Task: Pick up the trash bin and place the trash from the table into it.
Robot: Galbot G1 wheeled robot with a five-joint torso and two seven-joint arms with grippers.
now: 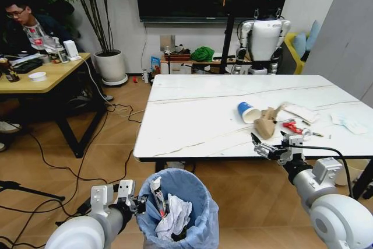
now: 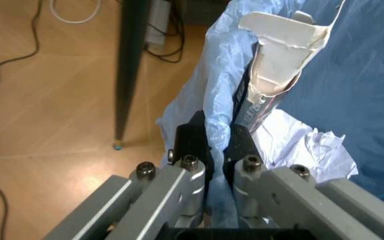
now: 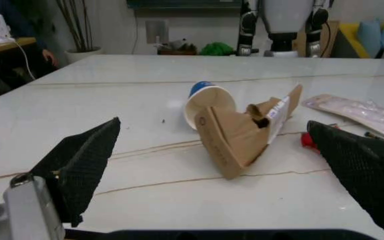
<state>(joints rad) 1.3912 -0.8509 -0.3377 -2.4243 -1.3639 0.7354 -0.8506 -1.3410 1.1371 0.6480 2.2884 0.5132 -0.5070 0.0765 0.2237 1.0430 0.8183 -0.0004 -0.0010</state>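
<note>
My left gripper (image 2: 215, 142) is pinched on the blue-bag rim of the trash bin (image 1: 198, 199), held below the near edge of the table (image 1: 192, 121); a printed carton (image 2: 279, 55) and crumpled paper (image 1: 175, 214) lie inside. My right gripper (image 1: 273, 144) hovers at the table's near edge, fingers spread wide, facing the torn cardboard box (image 3: 242, 135) and the blue paper cup (image 3: 209, 100) touching behind it.

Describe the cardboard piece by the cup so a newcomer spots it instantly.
On the white marble-look table, look near the front edge, just ahead of the open right gripper. The torn brown cardboard box lies there beside the tipped blue paper cup. It is the only plain brown, folded piece; its neighbours are blue, red or pale wrappers.
</note>
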